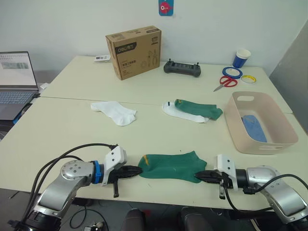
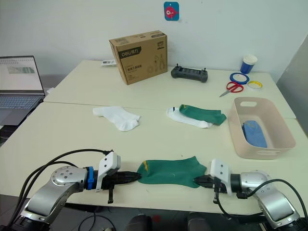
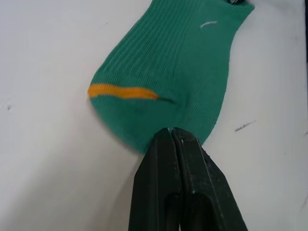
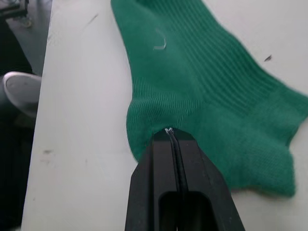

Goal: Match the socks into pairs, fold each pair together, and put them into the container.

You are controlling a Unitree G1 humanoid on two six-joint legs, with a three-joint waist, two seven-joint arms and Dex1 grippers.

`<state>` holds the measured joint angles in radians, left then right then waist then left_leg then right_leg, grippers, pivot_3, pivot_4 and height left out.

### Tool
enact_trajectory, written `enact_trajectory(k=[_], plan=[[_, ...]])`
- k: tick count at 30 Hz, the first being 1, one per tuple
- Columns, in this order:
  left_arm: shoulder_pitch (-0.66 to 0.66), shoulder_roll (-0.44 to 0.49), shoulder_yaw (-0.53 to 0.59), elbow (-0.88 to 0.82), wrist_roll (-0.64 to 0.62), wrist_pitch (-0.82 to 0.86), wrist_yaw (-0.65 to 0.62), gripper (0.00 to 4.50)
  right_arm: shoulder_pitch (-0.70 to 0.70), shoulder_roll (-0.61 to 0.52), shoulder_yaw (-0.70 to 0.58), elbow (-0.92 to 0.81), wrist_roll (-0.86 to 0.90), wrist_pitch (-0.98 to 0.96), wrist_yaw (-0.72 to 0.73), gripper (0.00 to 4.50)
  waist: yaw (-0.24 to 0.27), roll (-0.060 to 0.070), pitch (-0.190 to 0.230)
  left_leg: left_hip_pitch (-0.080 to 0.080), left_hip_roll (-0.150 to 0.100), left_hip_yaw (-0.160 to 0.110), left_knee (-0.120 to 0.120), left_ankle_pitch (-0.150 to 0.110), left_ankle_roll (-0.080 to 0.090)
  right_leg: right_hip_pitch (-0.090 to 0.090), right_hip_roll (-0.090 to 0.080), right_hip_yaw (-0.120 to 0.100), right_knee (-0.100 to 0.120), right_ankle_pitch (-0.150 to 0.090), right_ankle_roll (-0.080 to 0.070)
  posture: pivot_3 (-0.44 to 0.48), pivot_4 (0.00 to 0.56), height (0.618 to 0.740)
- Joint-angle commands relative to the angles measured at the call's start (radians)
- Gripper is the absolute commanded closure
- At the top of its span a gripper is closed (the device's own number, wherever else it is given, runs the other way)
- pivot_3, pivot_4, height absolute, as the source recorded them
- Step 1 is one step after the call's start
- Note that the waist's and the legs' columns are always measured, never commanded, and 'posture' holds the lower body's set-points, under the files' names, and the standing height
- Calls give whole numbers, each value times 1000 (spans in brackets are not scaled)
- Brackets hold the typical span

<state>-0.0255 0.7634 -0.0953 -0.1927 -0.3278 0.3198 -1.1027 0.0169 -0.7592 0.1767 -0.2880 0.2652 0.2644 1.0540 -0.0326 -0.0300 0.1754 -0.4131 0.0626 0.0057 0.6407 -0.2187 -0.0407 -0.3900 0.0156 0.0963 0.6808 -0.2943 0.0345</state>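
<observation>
A green sock (image 1: 172, 166) with a yellow toe stripe lies flat near the table's front edge. My left gripper (image 1: 139, 172) is shut on its toe end (image 3: 144, 134). My right gripper (image 1: 197, 176) is shut on its cuff end (image 4: 159, 120). A second green sock (image 1: 201, 109) lies partly over a white sock (image 1: 185, 114) mid-table. Another white sock (image 1: 115, 112) lies apart to the left. The pink container (image 1: 267, 144) stands at the right with a light blue sock (image 1: 252, 128) inside.
A brown cardboard box (image 1: 134, 52) stands at the back, with a black controller (image 1: 182, 68) to its right. Red scissors (image 1: 225, 83), tape rolls (image 1: 232, 72) and a blue cup (image 1: 242, 57) lie at the back right. A laptop (image 1: 17, 82) sits at the far left.
</observation>
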Motion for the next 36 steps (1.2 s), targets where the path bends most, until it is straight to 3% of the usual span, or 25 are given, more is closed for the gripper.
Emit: enact_trajectory(k=[1,8,10,12,15,20,26,31,36], plan=[[6,-13,4,10,-4,6,12,4481,5,-34,-32,8,3,-22,26,4496,0,0,0,0,0,0,0,0,0,0,0,0,0,0,0,0,150,740],[1,-17,81,-71,-99,79,28,4481,-15,-36,-146,-59,136,59,25,4496,0,0,0,0,0,-1,0,0,0,0,0,-1,0,0,0,0,150,740],[6,-30,142,-87,-125,95,80,4481,-24,-15,-187,-80,156,84,-23,4496,-1,0,0,0,0,-1,0,0,0,0,0,-1,0,0,0,0,150,740],[2,-73,234,-83,-146,112,190,4310,-69,70,-236,-59,121,68,-173,4500,-3,0,0,0,1,-1,0,0,0,0,1,-1,0,0,1,0,150,740],[-8,-143,308,-40,-129,87,312,3602,-110,166,-252,-18,56,40,-316,3909,-3,0,0,0,1,-2,0,0,0,0,1,-1,1,1,1,0,150,740],[-12,-256,313,8,-55,-2,456,2011,-147,289,-207,117,-98,-62,-495,2146,2,-1,0,-1,-1,0,0,0,0,0,0,0,-1,3,5,0,150,740],[14,-317,302,-20,-20,-39,530,23,-169,352,-208,191,-173,-103,-606,0,1,-1,0,-2,0,-1,0,0,0,-1,0,0,0,5,7,0,150,740],[21,-293,287,-38,-20,-30,504,23,-187,339,-190,206,-192,-123,-596,0,0,-1,0,-2,0,-1,0,0,0,-1,1,-1,0,5,7,0,150,740],[-68,-216,204,-92,-45,38,400,23,-330,325,-114,297,-276,-149,-585,0,-3,0,1,-1,0,0,0,0,0,-1,1,0,0,3,3,0,150,740]])
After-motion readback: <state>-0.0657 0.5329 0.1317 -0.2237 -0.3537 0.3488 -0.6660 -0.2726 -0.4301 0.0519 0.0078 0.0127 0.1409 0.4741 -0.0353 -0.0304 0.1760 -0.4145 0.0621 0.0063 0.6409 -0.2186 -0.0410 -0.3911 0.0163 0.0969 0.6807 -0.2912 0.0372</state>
